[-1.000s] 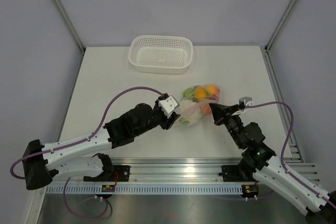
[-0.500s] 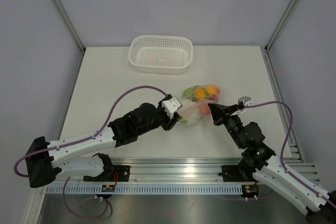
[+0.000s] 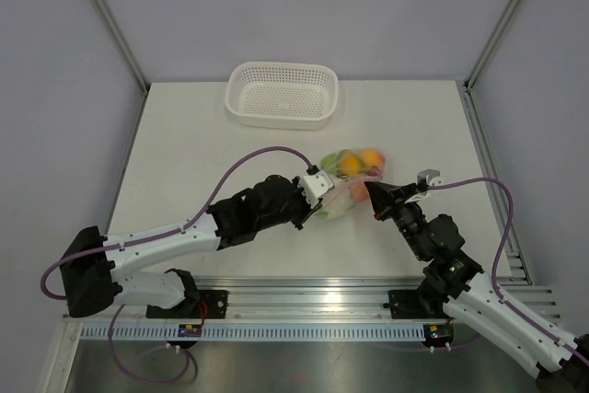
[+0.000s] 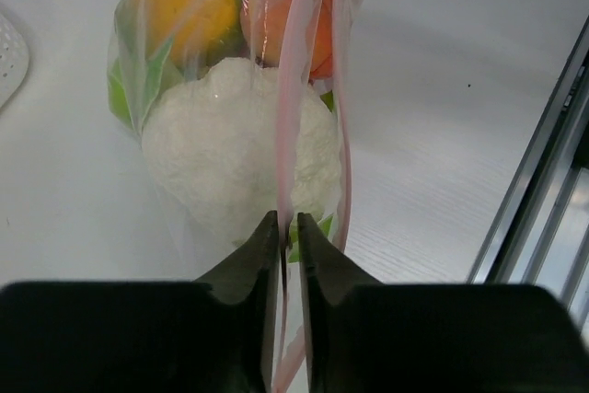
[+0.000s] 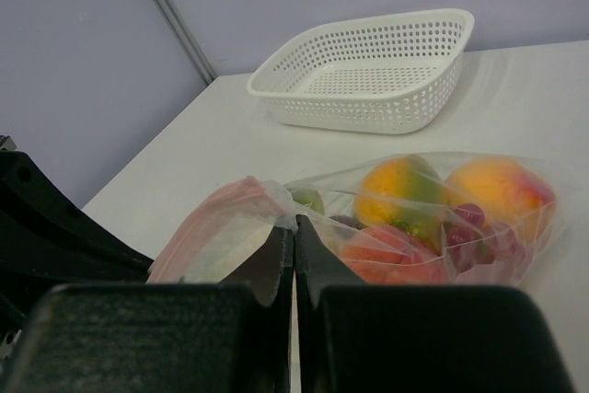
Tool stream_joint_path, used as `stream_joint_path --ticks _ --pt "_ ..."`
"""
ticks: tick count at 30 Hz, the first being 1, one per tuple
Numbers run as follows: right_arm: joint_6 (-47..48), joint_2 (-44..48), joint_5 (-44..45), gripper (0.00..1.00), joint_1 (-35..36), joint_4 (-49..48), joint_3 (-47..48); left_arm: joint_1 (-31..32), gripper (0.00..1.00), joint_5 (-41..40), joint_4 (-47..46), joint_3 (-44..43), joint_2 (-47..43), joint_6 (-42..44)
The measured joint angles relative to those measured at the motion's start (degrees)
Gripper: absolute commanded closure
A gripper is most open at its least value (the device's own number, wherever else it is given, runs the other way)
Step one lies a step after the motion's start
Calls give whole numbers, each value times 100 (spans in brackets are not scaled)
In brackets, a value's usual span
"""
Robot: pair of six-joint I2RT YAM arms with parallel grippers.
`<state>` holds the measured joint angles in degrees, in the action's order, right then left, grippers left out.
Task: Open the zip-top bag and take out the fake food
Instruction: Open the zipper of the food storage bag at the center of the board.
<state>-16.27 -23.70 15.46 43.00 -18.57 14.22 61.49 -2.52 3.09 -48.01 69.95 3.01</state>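
The zip-top bag [image 3: 347, 187] lies on the table between my two grippers, with fake food inside. In the left wrist view the white cauliflower [image 4: 230, 140] sits nearest, with an orange fruit [image 4: 189, 11] behind it. My left gripper [image 4: 287, 220] is shut on the pink zip strip [image 4: 293, 89] at the bag's left end; it also shows from above [image 3: 318, 198]. My right gripper [image 5: 294, 229] is shut on the bag's other lip [image 5: 276, 200], seen from above [image 3: 370, 192]. The right wrist view shows a yellow-green fruit [image 5: 400, 190], a peach [image 5: 497, 186] and dark red pieces [image 5: 471, 218].
A white perforated basket [image 3: 282, 113] stands at the back of the table, behind the bag, and shows in the right wrist view [image 5: 368, 109]. A metal rail [image 3: 304, 294] runs along the near edge. Grey walls close in the left, right and back.
My left arm has moved right, bringing its gripper onto the bag's left end. The right arm and the bag have stayed almost still.
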Motion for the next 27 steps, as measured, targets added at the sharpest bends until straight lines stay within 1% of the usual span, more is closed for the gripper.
stream_joint_path --ticks 3,4,6,7,8,9,11,15,20,24,27 --pt "0 13 0 100 0 2 0 0 100 -33 68 -20 31 7" --pt "0 22 0 97 0 2 0 0 100 -63 66 -20 26 9" --pt "-11 57 -4 77 0 9 0 0 100 -162 68 -20 2 9" --pt "-7 83 -9 73 0 11 0 0 100 -273 63 -15 -31 2" --pt "0 107 -9 62 0 11 0 0 100 -376 68 -7 -92 -4" --pt "4 153 -11 56 0 9 0 0 100 -494 46 28 -177 -9" --pt "37 212 -15 47 0 13 15 0 100 -734 24 125 -398 -13" --pt "107 232 -39 40 -2 92 146 -7 100 -1095 -9 271 -719 -39" --pt "199 127 -426 39 -4 144 348 -22 100 -1274 -15 289 -763 -52" --pt "286 -494 -935 36 -4 258 815 -22 100 -1325 -15 289 -763 -52" --pt "328 -1069 -1381 40 -4 328 1172 -28 100 -1384 -17 291 -765 -52"
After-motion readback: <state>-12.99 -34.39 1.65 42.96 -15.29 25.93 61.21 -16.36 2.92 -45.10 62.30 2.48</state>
